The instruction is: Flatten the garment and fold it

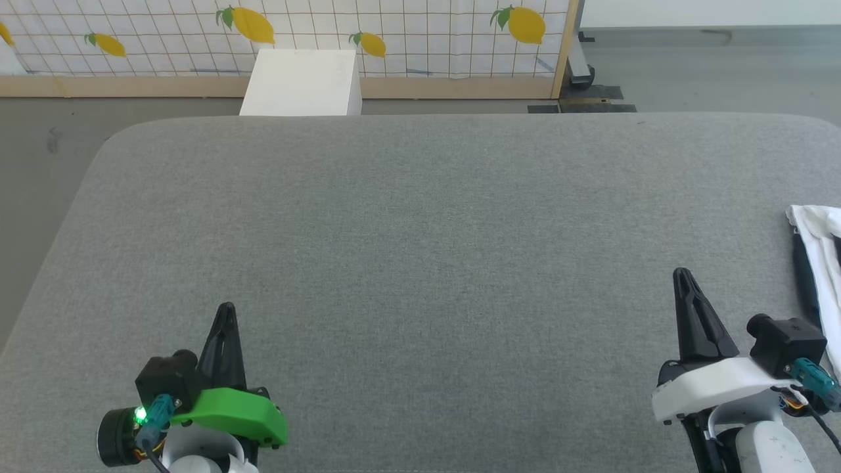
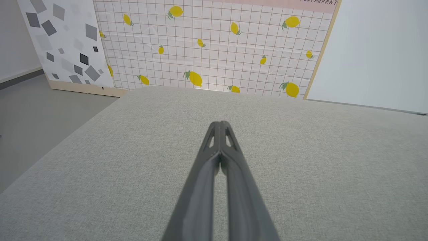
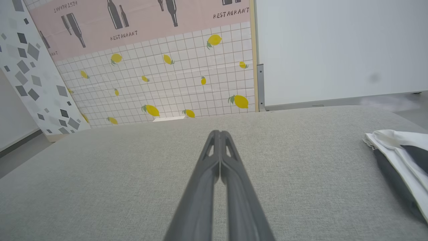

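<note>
A wide, grey, fabric-covered bench [image 1: 420, 217] with rounded far corners takes up most of the head view. The left tool [image 1: 227, 307], two long dark fingers rising from a bright green plastic cover [image 1: 236, 410], sits at the lower left. Its fingers are pressed together to a single point and hold nothing. In the left wrist view the same left tool [image 2: 220, 123] shows its tips meeting above bare grey cloth.

The right tool [image 1: 682, 272], dark fingers above a white plastic cover [image 1: 716, 384], sits at the lower right. Its fingers are also pressed together and empty. The right wrist view confirms this, with the right tool [image 3: 220, 132] closed tip to tip over the bench.

A soft white-and-black fabric garment [image 1: 818, 230] lies bunched on the bench at the far right edge of the head view, partly cut off by the frame. It is to the right of the right tool and apart from it. In the right wrist view the garment [image 3: 391, 140] shows white folds with dark panels.

Beyond the bench, a plain white box [image 1: 302, 82] stands on a grey floor [image 1: 39, 151] before a white grid-patterned panel printed with yellow lemons [image 1: 420, 39].
</note>
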You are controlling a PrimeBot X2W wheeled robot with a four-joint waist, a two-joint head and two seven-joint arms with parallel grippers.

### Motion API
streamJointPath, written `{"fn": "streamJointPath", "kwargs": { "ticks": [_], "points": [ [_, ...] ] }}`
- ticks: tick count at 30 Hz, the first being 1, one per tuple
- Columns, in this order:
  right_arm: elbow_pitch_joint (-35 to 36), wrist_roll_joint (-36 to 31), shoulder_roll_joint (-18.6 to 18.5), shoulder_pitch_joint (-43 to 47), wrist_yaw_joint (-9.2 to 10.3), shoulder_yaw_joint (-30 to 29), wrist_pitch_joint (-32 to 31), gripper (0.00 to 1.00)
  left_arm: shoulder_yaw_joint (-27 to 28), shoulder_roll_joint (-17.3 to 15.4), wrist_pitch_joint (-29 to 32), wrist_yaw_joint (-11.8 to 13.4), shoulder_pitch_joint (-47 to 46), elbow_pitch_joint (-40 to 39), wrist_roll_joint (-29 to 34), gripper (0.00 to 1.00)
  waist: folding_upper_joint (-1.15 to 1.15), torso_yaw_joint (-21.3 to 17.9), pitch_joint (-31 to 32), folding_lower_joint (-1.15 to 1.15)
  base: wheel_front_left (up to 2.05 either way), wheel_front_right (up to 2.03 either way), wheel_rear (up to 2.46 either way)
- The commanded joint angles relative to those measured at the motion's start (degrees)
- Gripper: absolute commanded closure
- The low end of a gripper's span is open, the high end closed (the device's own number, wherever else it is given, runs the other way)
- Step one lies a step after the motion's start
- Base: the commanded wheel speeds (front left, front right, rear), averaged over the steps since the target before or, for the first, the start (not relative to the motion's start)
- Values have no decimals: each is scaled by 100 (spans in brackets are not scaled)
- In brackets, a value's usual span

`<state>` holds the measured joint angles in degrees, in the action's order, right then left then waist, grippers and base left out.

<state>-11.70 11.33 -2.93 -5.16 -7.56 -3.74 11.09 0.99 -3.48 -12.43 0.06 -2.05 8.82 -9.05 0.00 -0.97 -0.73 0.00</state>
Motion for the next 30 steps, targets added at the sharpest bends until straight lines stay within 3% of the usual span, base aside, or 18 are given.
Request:
{"fn": "streamJointPath", "kwargs": {
  "ticks": [1, 30],
  "points": [
    [60, -57, 1, 80, 1, 21, -38, 100, -8, 10, 40, -1, 37, -35, 54, 100, 0, 1, 1, 0, 0, 0, 0],
    [382, -370, 2, 207, 3, 124, -349, 100, -35, 24, 389, -3, 86, -281, 301, 100, 0, 29, 22, 0, 0, 0, 0]
  ]
}}
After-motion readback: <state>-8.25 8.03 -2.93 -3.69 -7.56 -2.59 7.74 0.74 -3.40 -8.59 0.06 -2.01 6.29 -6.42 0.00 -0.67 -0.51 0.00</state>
